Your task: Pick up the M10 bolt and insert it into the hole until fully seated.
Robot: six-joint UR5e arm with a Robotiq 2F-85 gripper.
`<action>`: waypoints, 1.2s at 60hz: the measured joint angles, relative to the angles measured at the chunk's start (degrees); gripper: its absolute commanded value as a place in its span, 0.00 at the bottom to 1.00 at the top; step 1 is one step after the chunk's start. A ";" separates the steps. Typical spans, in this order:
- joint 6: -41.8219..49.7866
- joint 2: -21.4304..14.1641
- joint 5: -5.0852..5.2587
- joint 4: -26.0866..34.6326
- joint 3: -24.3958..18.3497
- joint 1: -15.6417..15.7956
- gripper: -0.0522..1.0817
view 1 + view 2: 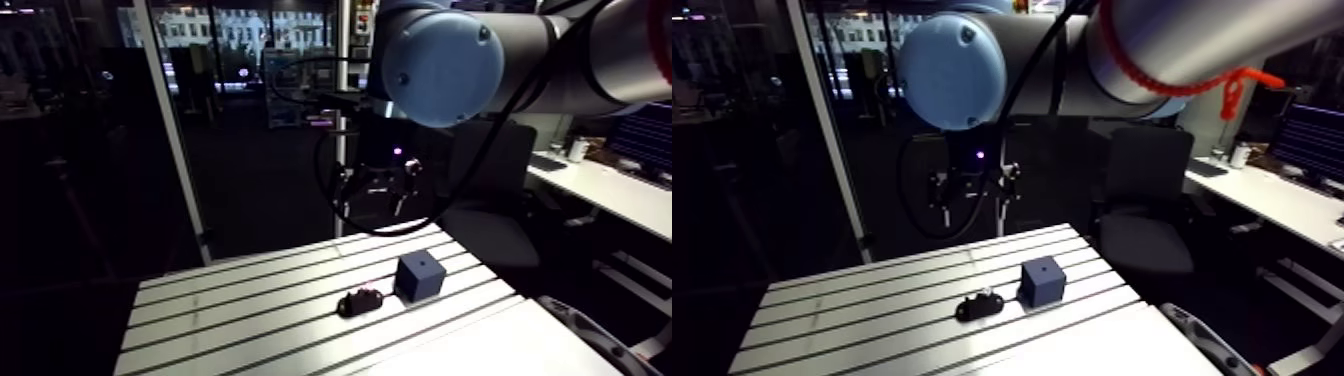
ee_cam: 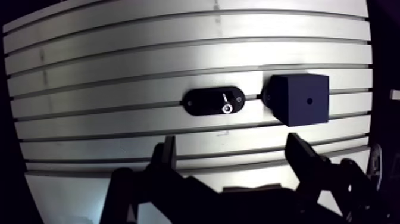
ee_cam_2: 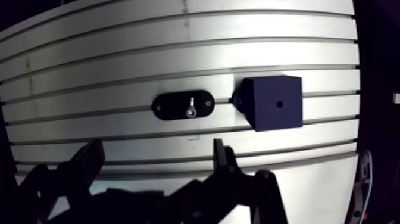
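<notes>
Trouble, if it comes, will likely start at the grasp. The end effector (image 2: 233,149) hangs well above the bench (image 2: 119,71), its two fingers (image 2: 300,155) spread wide with nothing between them. The M10 bolt (image 2: 226,106) has not been picked up. It stands in a black oval holder (image 2: 205,102) just beside the blue cube (image 2: 303,98); I can't make out whether holder and cube touch. The hole (image 2: 309,100) is a small dark spot in the middle of the cube's top face.

Standing here, I see a few ways this could slip:

- The bolt is a small, shiny thing. If the fingers close off-centre, one could reach it first and push it askew in the holder, or knock it out altogether.
- The holder sits so near the cube that the finger on the cube's side might clip the cube's edge on the way down.
- A crooked grip would carry over to the insertion. A tilted bolt would probably catch on the rim of the hole and jam rather than slide in.
- I can't tell whether the cube is fastened to the bench. If it isn't, a sideways push from a misaligned bolt could shift it.
- Letting go too soon would leave the bolt standing proud of the cube's top instead of fully seated.
</notes>
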 measured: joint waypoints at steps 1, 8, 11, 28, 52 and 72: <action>-0.04 0.06 0.11 -0.14 0.13 -0.11 0.05; -0.36 0.63 0.61 -0.98 0.83 -0.60 0.05; -0.48 0.92 0.69 -1.21 0.99 -0.70 0.05; -1.91 2.68 0.07 -1.59 1.11 -0.86 0.05; -4.74 5.04 -1.91 -1.05 1.00 -0.35 0.05; -4.88 6.25 -3.21 -1.12 1.10 0.25 0.05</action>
